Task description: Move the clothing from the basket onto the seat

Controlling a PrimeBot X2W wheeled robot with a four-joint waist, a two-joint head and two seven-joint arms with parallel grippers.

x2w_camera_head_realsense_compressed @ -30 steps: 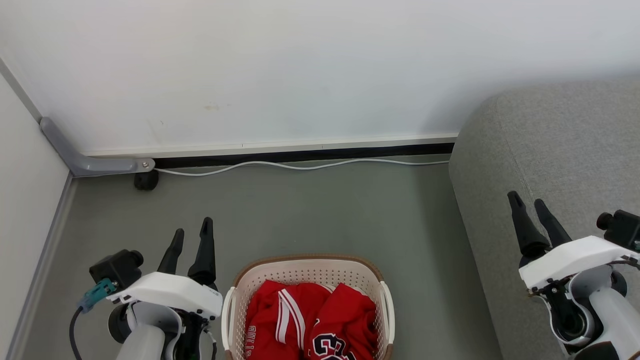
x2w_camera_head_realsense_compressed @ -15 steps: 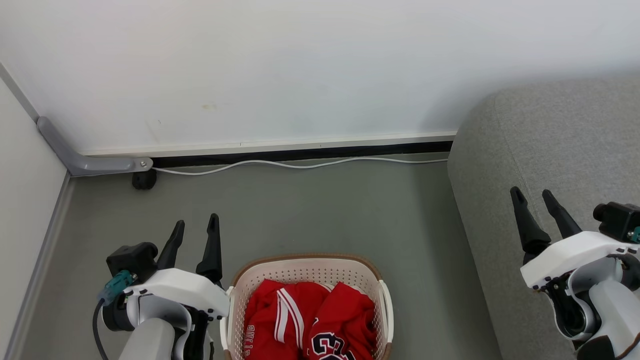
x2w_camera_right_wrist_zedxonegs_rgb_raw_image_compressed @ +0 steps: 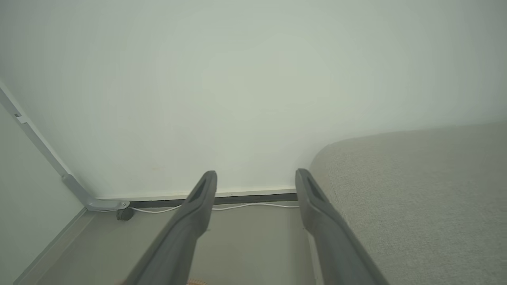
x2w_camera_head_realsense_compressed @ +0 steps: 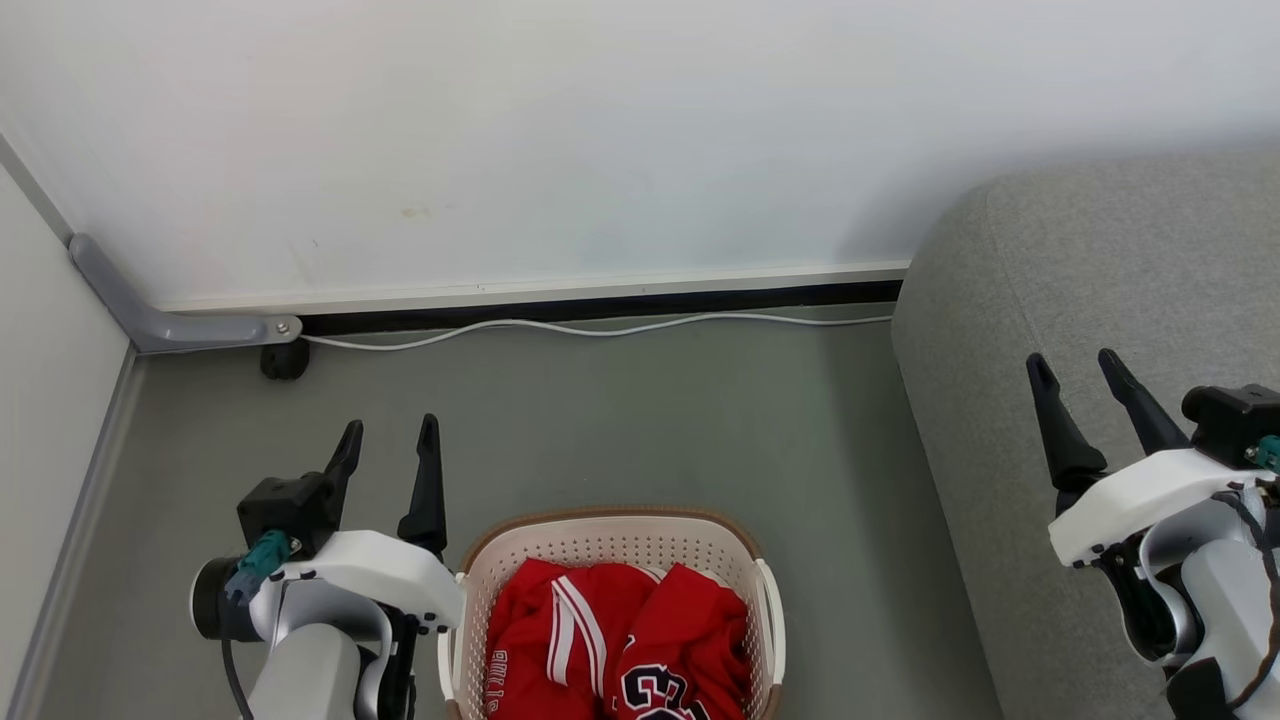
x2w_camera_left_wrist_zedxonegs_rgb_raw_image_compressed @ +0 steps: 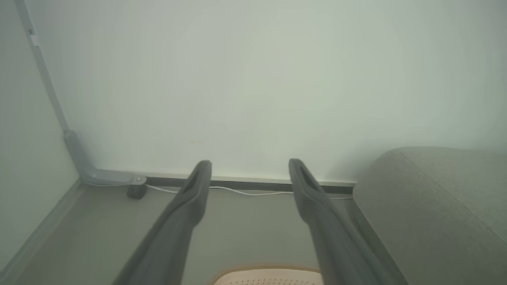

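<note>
With the left pincer (x2w_camera_head_realsense_compressed: 390,425) and the right pincer (x2w_camera_head_realsense_compressed: 1072,358) both open and empty and the clothing (x2w_camera_head_realsense_compressed: 620,640) bunched in the basket (x2w_camera_head_realsense_compressed: 610,525) at bottom centre, a shallow pinch may let it slip onto the floor (x2w_camera_head_realsense_compressed: 650,420) short of the seat (x2w_camera_head_realsense_compressed: 1100,260) at right

Red clothing (x2w_camera_head_realsense_compressed: 620,640) with white stripes, cream perforated basket (x2w_camera_head_realsense_compressed: 610,545) with brown rim, grey seat (x2w_camera_head_realsense_compressed: 1100,300)
</note>
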